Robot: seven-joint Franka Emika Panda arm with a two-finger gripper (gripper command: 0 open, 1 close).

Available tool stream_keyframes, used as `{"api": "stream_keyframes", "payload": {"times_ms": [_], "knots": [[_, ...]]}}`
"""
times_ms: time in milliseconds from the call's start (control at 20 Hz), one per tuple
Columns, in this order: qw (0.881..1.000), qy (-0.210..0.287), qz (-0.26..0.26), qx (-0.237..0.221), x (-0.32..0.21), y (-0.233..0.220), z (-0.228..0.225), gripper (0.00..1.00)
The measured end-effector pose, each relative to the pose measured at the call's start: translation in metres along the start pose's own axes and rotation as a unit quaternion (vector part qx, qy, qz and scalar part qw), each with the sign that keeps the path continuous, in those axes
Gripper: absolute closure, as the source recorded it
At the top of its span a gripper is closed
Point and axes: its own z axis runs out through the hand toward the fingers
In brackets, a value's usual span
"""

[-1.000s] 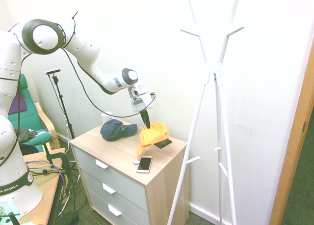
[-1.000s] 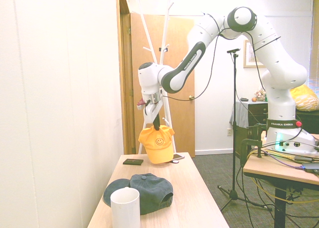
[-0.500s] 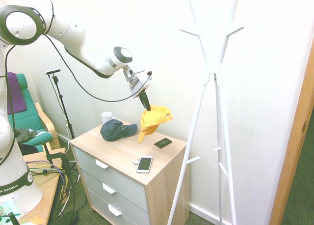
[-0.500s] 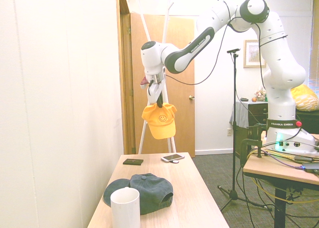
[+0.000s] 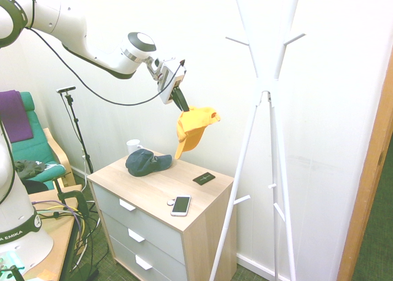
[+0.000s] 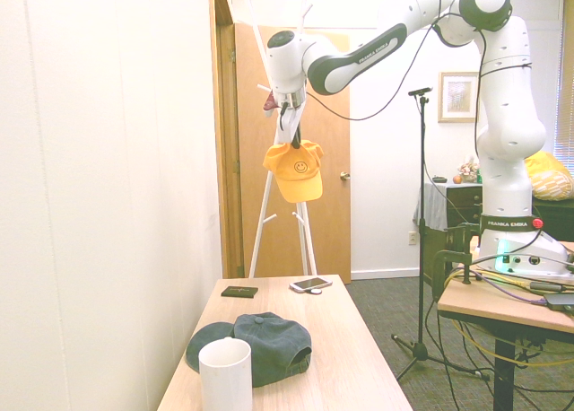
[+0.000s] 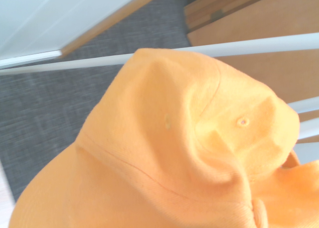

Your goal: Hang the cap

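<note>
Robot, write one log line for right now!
task: hang the cap | gripper: shut on yellow cap | cap: in the air, above dresser | coat stand: cap not on it

Both room views: very bright, whites are washed out.
White wall: pale, almost without detail.
Dresser top: evenly lit, only soft shadows.
Yellow cap: soft focus in wrist view.

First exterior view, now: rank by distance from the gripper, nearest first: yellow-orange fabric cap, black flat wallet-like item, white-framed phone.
From the gripper:
1. Yellow-orange fabric cap: in its fingers, above the dresser.
2. Black flat wallet-like item: dresser top, below the cap, toward the coat stand.
3. White-framed phone: dresser top, near the front edge.
</note>
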Motion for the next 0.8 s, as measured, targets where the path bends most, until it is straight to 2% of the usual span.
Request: {"api": "stream_keyframes", "payload": {"times_ms": [800], "knots": [[0.992,0.108,-0.014,-0.058,0.086,0.060,-0.064,1.00]]}}
